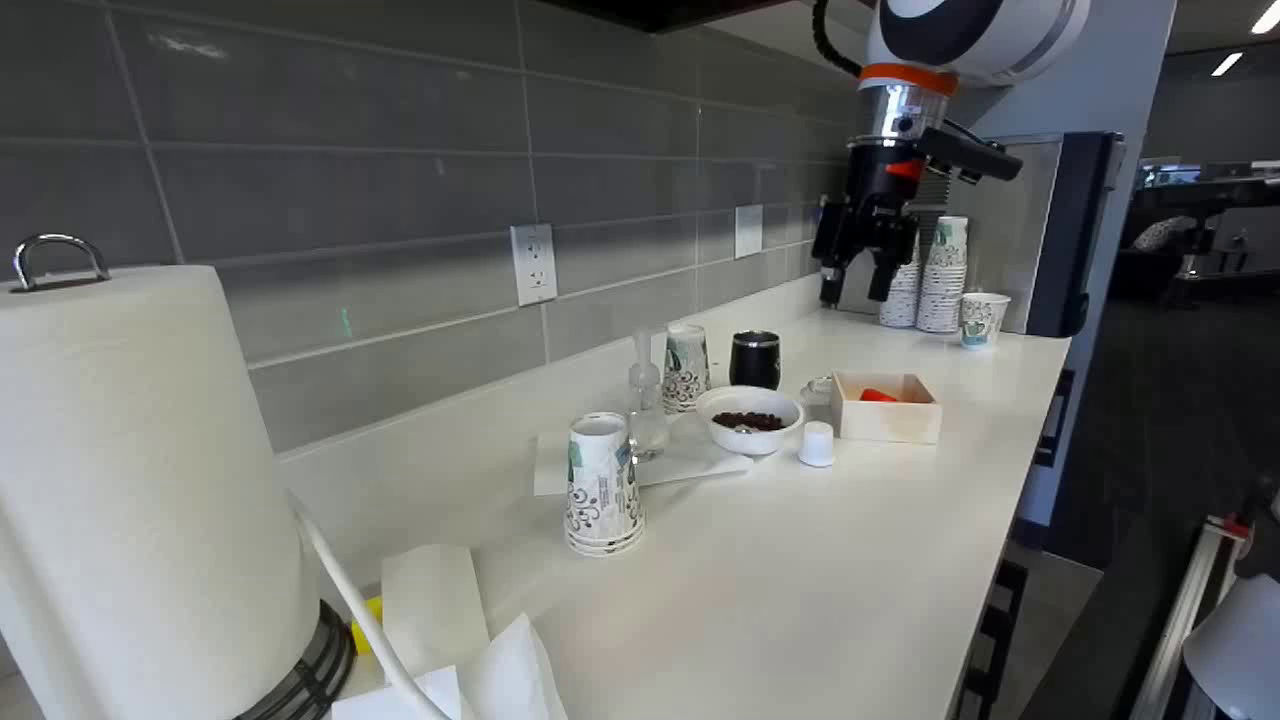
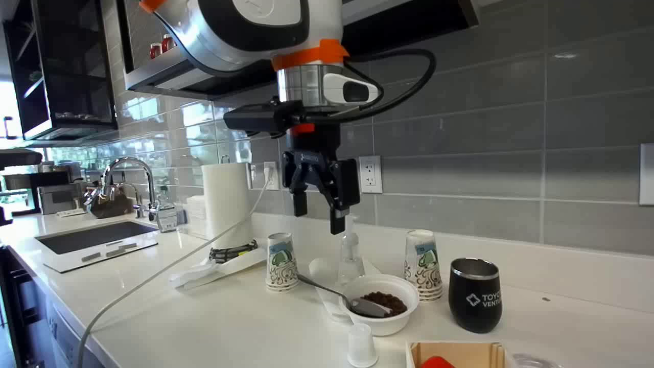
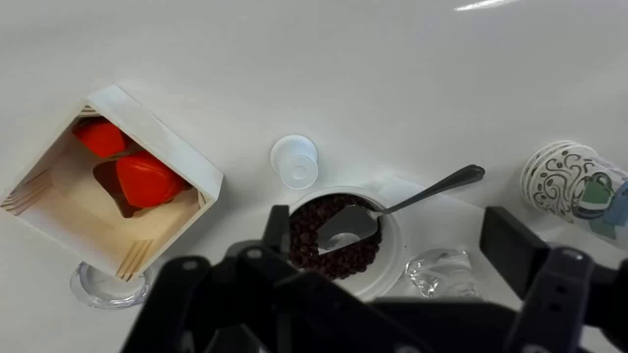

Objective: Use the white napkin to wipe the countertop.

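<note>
The off-white countertop (image 1: pixel 800 580) runs along the grey tiled wall; it also shows in an exterior view (image 2: pixel 230 327) and the wrist view (image 3: pixel 368 88). Folded, rumpled white paper (image 1: pixel 512 672) lies at the foot of the paper-towel roll, also seen in an exterior view (image 2: pixel 225 270). Another flat white sheet (image 1: pixel 690 462) lies partly under the bowl and clear bottle. I cannot tell which of these is the white napkin. My gripper (image 2: pixel 319 213) is open and empty, pointing down, well above the counter; in the wrist view its fingers (image 3: pixel 392 240) spread over the bowl and bottle.
A white bowl (image 1: pixel 765 402) holds dark beans and a spoon (image 3: pixel 431 190). Around it stand stacked paper cups (image 1: pixel 603 485), a clear bottle (image 2: pixel 350 255), a black mug (image 2: pixel 475 296), a small white cup (image 1: pixel 817 445) and a wooden box (image 1: pixel 885 425). A white cord (image 2: pixel 168 260) crosses the counter.
</note>
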Tool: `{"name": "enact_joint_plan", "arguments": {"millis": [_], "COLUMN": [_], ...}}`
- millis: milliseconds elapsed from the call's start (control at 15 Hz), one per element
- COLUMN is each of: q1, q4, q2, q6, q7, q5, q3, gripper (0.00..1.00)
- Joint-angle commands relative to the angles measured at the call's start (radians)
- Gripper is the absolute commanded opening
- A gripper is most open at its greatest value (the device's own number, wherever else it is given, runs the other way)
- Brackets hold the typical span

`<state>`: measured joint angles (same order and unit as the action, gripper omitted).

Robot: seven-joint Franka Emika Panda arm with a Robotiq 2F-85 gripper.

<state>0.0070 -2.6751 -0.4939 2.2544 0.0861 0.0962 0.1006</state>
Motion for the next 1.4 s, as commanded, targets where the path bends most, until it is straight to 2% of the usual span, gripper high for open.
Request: {"name": "enact_joint_plan", "arguments": {"millis": [0, 333, 467, 733, 1067, 1333], "q1": [-0.009, -0.009, 0.017, 0.075, 0.176, 0.242], "q4": [0.001, 0.001, 0.018, 0.045, 0.106, 0.171], "q2": [0.000, 0.000, 0.013, 0.020, 0.062, 0.149], "q6": [-0.003, -0.003, -0.019, -0.057, -0.026, 0.022], "q7": [0.004, 0.004, 0.002, -0.055, -0.170, -0.275], "q5": [0.005, 0.005, 0.016, 0.024, 0.091, 0.107], "q3": [-0.009, -0.009, -0.030, -0.122, -0.246, -0.359], "gripper": [1.00, 1.00, 1.00, 1.00, 1.00, 1.00]}}
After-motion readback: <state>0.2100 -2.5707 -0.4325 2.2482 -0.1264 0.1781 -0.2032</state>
